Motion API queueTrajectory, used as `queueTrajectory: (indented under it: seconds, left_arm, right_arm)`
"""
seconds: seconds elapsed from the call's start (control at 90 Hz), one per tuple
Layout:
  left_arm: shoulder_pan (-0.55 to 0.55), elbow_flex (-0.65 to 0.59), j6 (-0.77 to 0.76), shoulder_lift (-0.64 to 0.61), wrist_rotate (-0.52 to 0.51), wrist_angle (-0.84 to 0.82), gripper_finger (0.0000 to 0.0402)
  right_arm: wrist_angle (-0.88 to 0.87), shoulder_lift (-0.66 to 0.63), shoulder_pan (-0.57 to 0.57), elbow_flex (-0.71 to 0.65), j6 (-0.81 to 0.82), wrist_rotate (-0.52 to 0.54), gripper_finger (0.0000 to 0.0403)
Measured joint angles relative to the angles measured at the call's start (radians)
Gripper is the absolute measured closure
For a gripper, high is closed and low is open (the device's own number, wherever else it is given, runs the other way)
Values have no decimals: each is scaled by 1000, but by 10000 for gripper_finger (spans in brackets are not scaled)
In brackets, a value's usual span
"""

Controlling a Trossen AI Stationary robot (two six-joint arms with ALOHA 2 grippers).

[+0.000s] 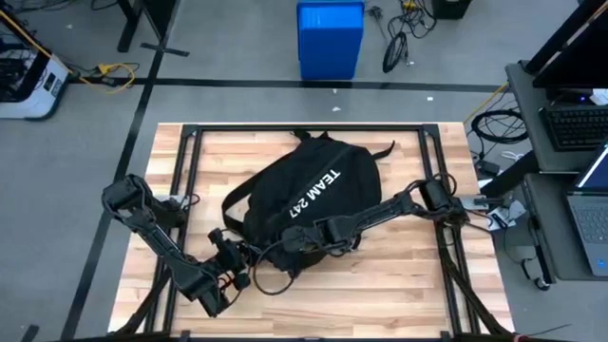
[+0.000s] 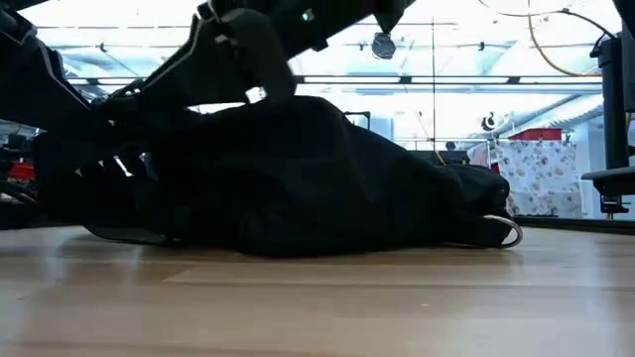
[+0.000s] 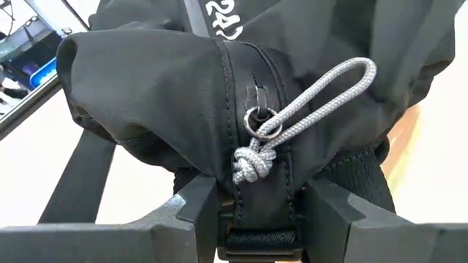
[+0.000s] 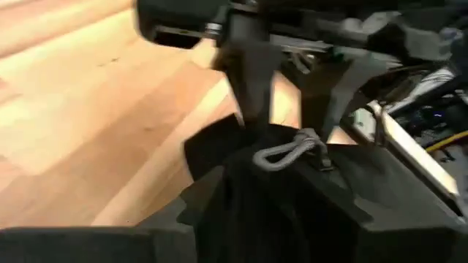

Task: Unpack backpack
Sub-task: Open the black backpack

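The black backpack (image 1: 304,190) with white "TEAM 247" lettering lies flat on the wooden table, a strap looping out at its left side. At its near end a closed zipper carries a grey cord pull (image 3: 314,95). My left gripper (image 1: 237,258) reaches in from the near left and is shut on the backpack just below that pull (image 3: 263,212). My right gripper (image 1: 290,245) comes from the right and meets the same near end. In its wrist view black fabric fills the gap between its fingers (image 4: 267,219), with the cord pull (image 4: 281,155) just beyond. My left gripper pinches a raised fold of fabric along the zipper line (image 3: 259,197) between its two fingers, just below the knot of the cord pull. The fingers come in level from the near-left side. The rest of the backpack lies on the table. My right gripper has bunched black fabric (image 4: 248,197) of the backpack's near end between its fingers, close to the cord pull. It comes from the table's right, opposite my left gripper. The contact itself is dark and blurred, so the layers cannot be told.
A black metal frame (image 1: 190,142) runs along the table's left, far and right edges. Bare wood (image 1: 399,294) lies near the front right. A blue bin (image 1: 330,38) stands on the floor beyond the far edge, and a desk with a laptop (image 1: 584,209) stands at the right.
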Motion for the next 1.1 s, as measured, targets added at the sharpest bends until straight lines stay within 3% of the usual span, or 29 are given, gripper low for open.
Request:
queueTrajectory:
  seconds: [0.622,0.867,1.1]
  left_arm:
    - [0,0,0,0,3,5,268]
    - [0,0,1,0,3,5,268]
    - [0,0,5,0,3,5,267]
  right_arm:
    - [59,0,-6,0,34,0,264]
    - [51,0,-15,0,63,-7,323]
    - [30,0,-47,0,154,-83,373]
